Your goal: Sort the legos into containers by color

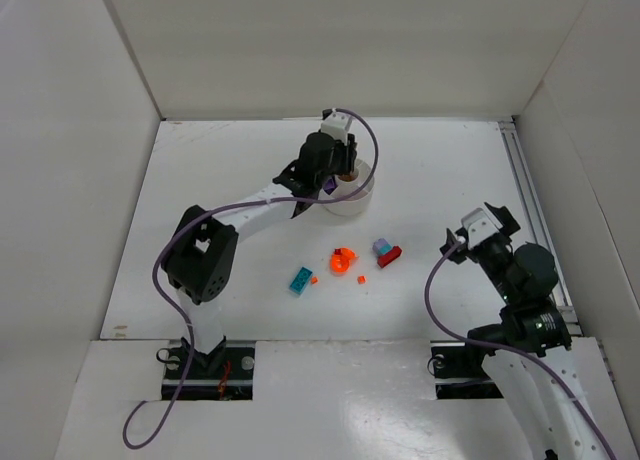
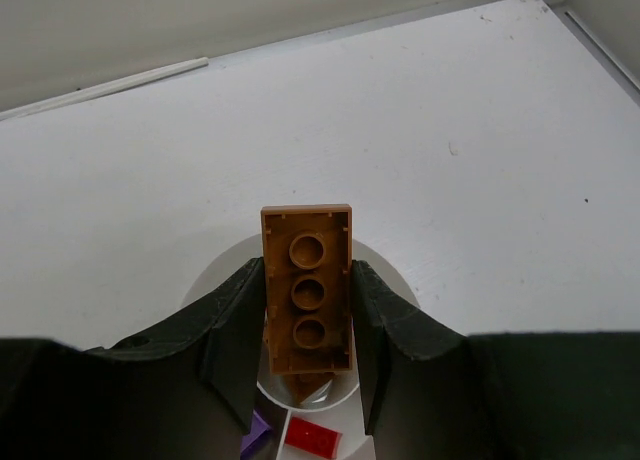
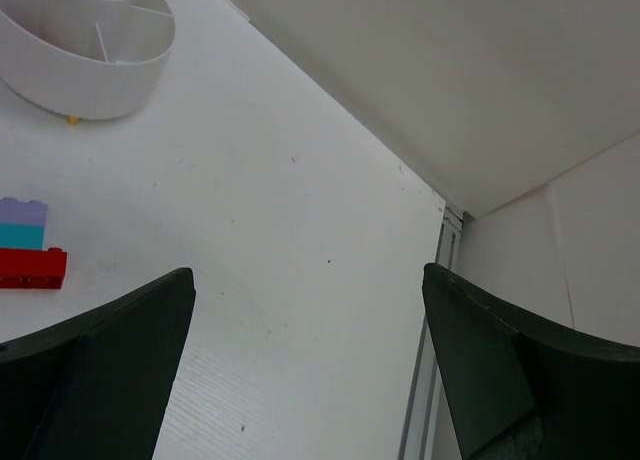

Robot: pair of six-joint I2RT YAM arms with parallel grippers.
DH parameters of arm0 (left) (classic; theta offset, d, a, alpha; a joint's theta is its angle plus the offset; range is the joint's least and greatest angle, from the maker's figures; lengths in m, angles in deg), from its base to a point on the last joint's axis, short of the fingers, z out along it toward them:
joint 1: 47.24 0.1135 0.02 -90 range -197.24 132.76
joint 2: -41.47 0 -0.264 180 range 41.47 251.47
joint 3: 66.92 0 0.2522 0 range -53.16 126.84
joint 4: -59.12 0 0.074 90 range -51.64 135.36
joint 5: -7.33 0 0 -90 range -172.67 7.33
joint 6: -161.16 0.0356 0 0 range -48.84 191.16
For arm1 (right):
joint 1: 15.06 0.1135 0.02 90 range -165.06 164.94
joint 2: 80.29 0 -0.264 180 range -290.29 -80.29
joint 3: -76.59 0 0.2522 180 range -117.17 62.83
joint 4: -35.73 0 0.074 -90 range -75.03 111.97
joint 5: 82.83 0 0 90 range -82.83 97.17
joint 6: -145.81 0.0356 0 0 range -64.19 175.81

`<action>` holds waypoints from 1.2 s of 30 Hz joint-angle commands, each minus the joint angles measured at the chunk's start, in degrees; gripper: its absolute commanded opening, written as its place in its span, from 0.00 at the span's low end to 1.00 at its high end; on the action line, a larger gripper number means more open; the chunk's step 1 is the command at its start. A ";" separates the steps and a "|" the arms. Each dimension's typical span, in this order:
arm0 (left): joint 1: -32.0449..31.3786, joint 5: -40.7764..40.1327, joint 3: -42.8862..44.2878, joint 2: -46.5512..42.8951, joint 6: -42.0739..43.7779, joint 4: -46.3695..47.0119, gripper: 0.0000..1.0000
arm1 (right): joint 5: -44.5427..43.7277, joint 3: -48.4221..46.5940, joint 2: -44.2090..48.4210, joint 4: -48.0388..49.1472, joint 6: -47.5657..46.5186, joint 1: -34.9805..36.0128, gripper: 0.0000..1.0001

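My left gripper is shut on a brown lego brick, held studs-down and lengthwise between the fingers. It hangs over the round white dish, above the central well. Below, a red lego and a purple lego lie in separate wedge sections. From above, the left gripper covers much of the dish. Loose on the table lie a teal brick, orange pieces, a lilac-and-teal piece and a red brick. My right gripper is open and holds nothing, to the right of them.
White walls box in the table on three sides. A metal rail runs along the right edge, close to the right arm. In the right wrist view the dish, the lilac-and-teal piece and the red brick sit far left.
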 commanded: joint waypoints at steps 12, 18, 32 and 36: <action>0.27 -2.88 -3.16 1.78 1.58 13.26 0.13 | -2.87 -0.53 0.59 0.21 1.73 -0.54 1.00; 0.27 -3.49 -5.89 2.47 0.34 17.84 0.16 | -2.87 -0.53 0.59 0.21 1.73 -0.54 1.00; -0.87 -7.45 -8.88 4.06 -2.12 22.85 0.19 | -2.87 0.00 0.59 0.21 1.73 -0.54 1.00; -2.09 -8.15 -9.58 4.06 -2.12 23.46 0.24 | -2.87 0.00 0.59 0.21 1.73 -0.54 1.00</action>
